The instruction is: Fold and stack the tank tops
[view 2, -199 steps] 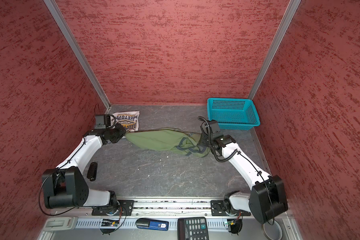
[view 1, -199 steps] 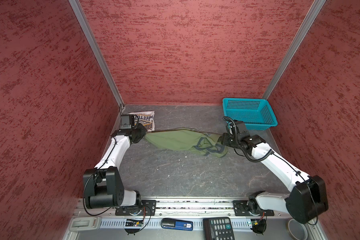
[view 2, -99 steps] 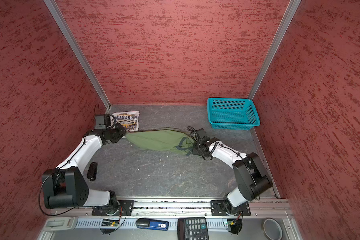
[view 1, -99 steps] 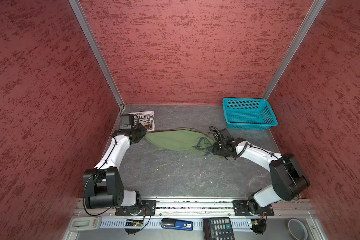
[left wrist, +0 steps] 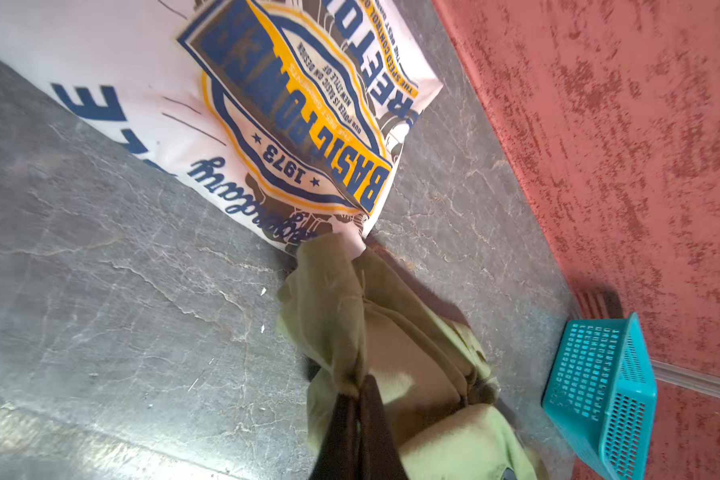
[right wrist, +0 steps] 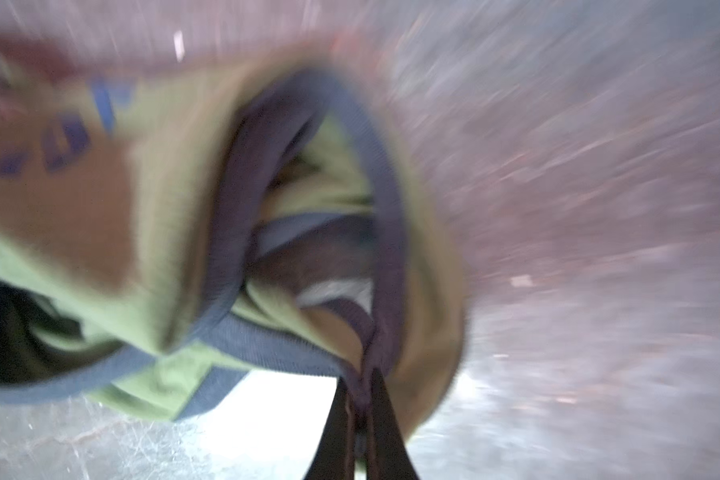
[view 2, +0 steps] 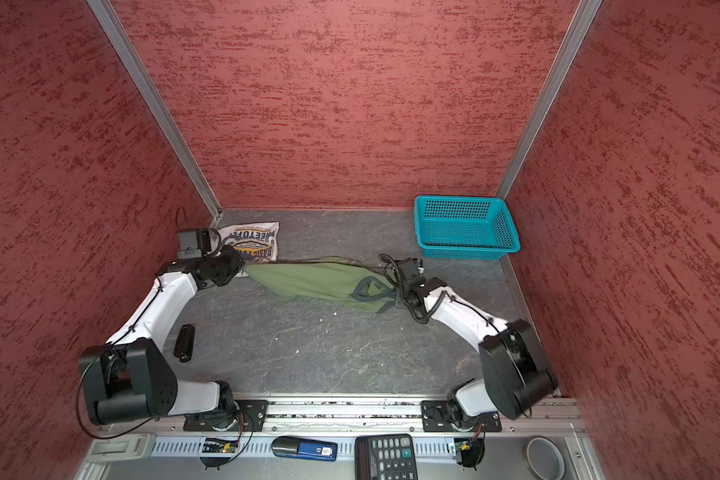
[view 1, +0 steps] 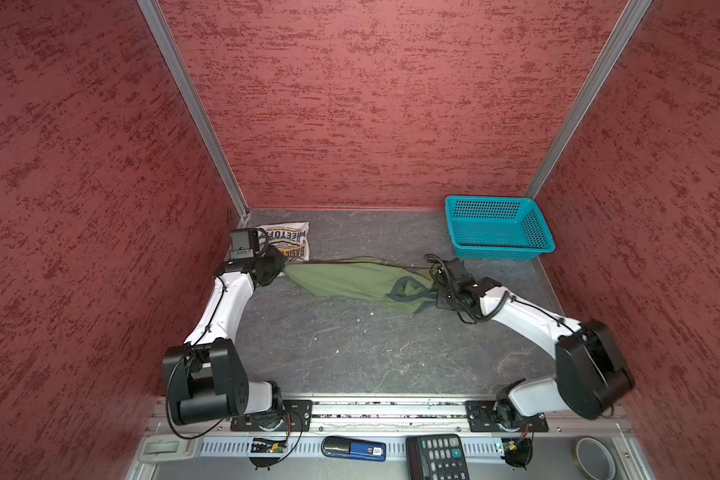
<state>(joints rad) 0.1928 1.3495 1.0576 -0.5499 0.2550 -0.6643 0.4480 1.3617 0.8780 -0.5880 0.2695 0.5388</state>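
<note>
The olive green tank top hangs stretched just above the table between my two grippers in both top views. My left gripper is shut on a bunched olive edge at its left end. At the other end my right gripper is shut on the grey trim of a strap; that wrist view is motion-blurred. The white tank top with navy and yellow print lies folded at the back left, beside the left gripper.
A teal basket stands at the back right, near the right wrist. A small black object lies by the left arm. A calculator, a blue device and a tape roll sit on the front rail.
The right gripper has gone from open to shut on the strap trim while the right arm swung about. The left gripper has kept its grip and place.
</note>
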